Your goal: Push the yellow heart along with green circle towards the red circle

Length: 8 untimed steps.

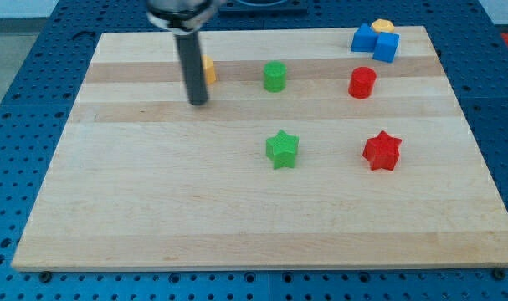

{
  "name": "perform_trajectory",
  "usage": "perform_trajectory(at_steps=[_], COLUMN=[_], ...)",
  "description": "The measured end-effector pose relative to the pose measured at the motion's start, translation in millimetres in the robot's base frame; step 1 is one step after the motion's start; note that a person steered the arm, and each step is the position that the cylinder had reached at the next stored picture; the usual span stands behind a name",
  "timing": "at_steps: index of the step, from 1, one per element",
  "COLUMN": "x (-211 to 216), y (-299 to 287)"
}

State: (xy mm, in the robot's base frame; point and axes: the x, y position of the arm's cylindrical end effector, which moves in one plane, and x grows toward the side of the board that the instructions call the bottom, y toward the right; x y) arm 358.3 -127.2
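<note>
The yellow heart (209, 70) lies near the board's upper left, mostly hidden behind my rod. My tip (198, 102) rests on the board just below and left of it. The green circle (274, 76) stands to the right of the heart, apart from it. The red circle (361, 83) stands further right, in about the same row.
A green star (282, 150) and a red star (382, 150) lie lower on the wooden board (153, 209). Two blue blocks (375, 42) and a yellow block (382, 26) cluster at the upper right corner.
</note>
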Motion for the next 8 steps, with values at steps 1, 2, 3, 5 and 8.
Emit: perform_trajectory(at_steps=[1,2,3,5,8], x=[-30,-61,-77,-86,-96], y=[-49,-16,60,151,-6])
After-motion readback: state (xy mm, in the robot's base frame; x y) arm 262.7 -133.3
